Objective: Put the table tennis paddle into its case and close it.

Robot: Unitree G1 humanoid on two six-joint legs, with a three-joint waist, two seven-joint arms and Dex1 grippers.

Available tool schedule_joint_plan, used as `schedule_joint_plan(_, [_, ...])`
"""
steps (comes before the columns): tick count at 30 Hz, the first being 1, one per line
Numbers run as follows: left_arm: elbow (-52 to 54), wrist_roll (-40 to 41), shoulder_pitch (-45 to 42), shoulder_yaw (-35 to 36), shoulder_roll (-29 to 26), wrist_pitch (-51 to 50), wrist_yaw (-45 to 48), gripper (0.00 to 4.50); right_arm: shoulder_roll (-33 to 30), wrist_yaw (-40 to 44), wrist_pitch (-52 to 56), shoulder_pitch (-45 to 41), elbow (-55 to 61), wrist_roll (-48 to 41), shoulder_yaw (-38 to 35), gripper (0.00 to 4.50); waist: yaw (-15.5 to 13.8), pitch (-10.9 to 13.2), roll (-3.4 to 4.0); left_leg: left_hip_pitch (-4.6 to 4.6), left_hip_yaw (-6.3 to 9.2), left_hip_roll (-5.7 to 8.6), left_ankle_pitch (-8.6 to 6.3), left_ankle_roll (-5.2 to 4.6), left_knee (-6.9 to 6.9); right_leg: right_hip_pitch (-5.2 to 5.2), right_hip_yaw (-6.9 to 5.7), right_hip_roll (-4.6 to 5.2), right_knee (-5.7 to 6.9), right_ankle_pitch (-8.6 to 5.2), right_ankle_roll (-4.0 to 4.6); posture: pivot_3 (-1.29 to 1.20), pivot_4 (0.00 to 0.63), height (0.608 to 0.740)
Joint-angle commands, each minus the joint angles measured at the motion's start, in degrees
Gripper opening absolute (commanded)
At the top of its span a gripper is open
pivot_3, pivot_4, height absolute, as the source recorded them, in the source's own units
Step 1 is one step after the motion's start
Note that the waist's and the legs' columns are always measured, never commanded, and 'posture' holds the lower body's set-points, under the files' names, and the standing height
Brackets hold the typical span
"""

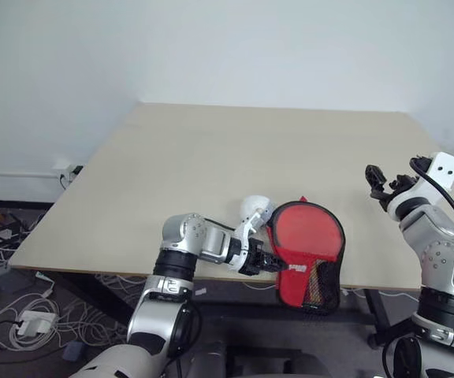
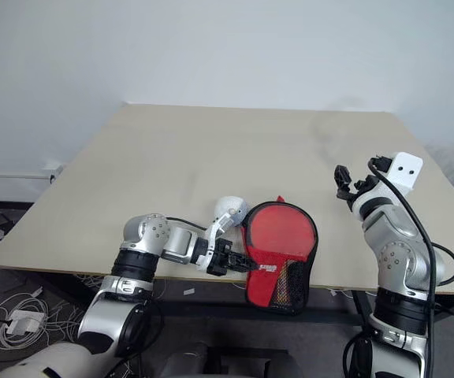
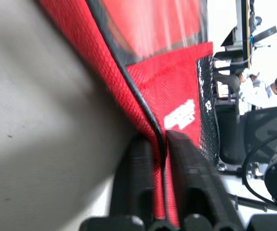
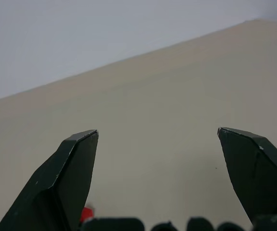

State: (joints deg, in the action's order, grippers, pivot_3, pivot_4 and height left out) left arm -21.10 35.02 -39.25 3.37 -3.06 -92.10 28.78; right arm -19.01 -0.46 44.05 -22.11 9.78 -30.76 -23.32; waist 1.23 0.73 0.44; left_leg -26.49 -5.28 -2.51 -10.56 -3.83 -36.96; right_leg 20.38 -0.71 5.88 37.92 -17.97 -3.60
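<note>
- Left wrist view: the left gripper (image 3: 160, 159) is seen with its two black fingers (image 3: 196, 183) close together, the black rim of the case (image 3: 177, 91) running through the narrow slot between them. The rim appears to be pinched, though whether the grip is firm or only loose cannot be told from so close.
- In the head views, the case (image 1: 310, 252) is found at the near edge of the table (image 1: 211, 150), just beside the left gripper (image 1: 273, 261) on its right-hand side. Its round red face lies on the tabletop, while the narrow black-mesh end hangs over the edge towards the robot. The long axis is therefore laid near to far, with a slight lean.
- A red round shape is seen under the case's face; it is judged to be the paddle already inside, but this cannot be confirmed.
- A small white dome-shaped object is seen touching, or nearly touching, the case's left shoulder, just beyond the left wrist.
- The left arm is plainly the nearer one. The closing move is judged to turn on the rim being held steady along that axis.
- Farther off, the right gripper (image 1: 384, 183) is held above the table, well apart from the case, its fingers (image 4: 71, 173) spread wide and nothing between them.
</note>
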Motion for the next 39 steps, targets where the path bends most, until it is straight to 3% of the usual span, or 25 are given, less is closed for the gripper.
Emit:
schedule_joint_plan(1, [0.38, 3.69, -1.05, 0.05, -1.33, -0.40, 0.68, 2.07, -0.77, 0.69, -1.13, -1.61, 0.69, 0.35, -0.09, 4.33, 0.02, 0.00, 0.00, 0.00, 0.00, 0.00, 0.00, 0.00, 0.00, 0.00, 0.00, 0.00, 0.00, 0.00, 0.00, 0.00, 0.000, 0.715])
schedule_joint_plan(10, [7.94, 7.17, 0.04, -3.64, -10.56, 1.38, 5.15, 2.07, -1.19, 5.01, 1.01, -0.76, 1.42, -0.83, 2.70, 4.33, 0.11, 0.00, 0.00, 0.00, -0.02, -0.01, 0.00, 0.01, 0.00, 0.01, 0.00, -0.01, 0.01, 0.00, 0.00, 0.00, 0.000, 0.715])
schedule_joint_plan(15, [18.12, 6.35, 2.89, -10.16, -18.96, 12.88, 14.57, 2.07, -2.03, 10.17, 5.02, 1.68, 2.80, -0.95, 9.28, 4.33, 0.09, 0.00, 0.01, 0.01, -0.18, -0.02, -0.02, 0.06, 0.02, 0.02, -0.03, -0.01, 0.00, 0.00, 0.00, 0.00, 0.000, 0.715])
schedule_joint_plan(22, [12.80, 2.06, -0.85, -8.82, -19.45, 25.26, 15.98, 2.07, 0.62, 12.08, 7.35, 4.24, 1.95, 0.04, 16.40, 4.33, -0.13, 0.01, -0.02, -0.01, -0.21, 0.03, -0.11, 0.23, -0.01, 0.03, -0.14, 0.02, -0.03, 0.01, 0.01, 0.00, 0.000, 0.715])
schedule_joint_plan(28, [7.10, -1.88, -4.14, -9.69, -19.19, 30.86, 16.62, 4.03, 3.32, 12.21, 7.30, 4.75, 0.06, 0.92, 18.34, 4.33, -0.13, 0.02, -0.05, -0.01, -0.20, 0.02, 0.00, 0.04, -0.01, 0.03, -0.15, -0.01, -0.03, 0.00, 0.01, 0.00, 0.000, 0.715])
schedule_joint_plan(37, [0.70, -7.11, -7.81, -10.66, -18.75, 36.96, 18.30, 4.03, 4.32, 13.28, 4.61, 5.65, -3.98, 6.02, 23.05, 4.33, -0.10, 0.03, -0.08, -0.01, -0.20, 0.02, 0.00, 0.04, -0.01, 0.04, -0.17, -0.01, -0.03, 0.00, 0.00, 0.00, 0.000, 0.715])
schedule_joint_plan(39, [0.19, -8.48, -8.21, -11.34, -18.78, 38.58, 18.76, 4.07, 4.13, 13.48, 3.06, 5.83, -4.89, 8.15, 24.74, 3.93, -0.09, 0.03, -0.08, 0.00, -0.20, 0.01, 0.00, 0.04, -0.01, 0.04, -0.17, -0.02, -0.03, 0.00, 0.00, 0.00, 0.000, 0.715])
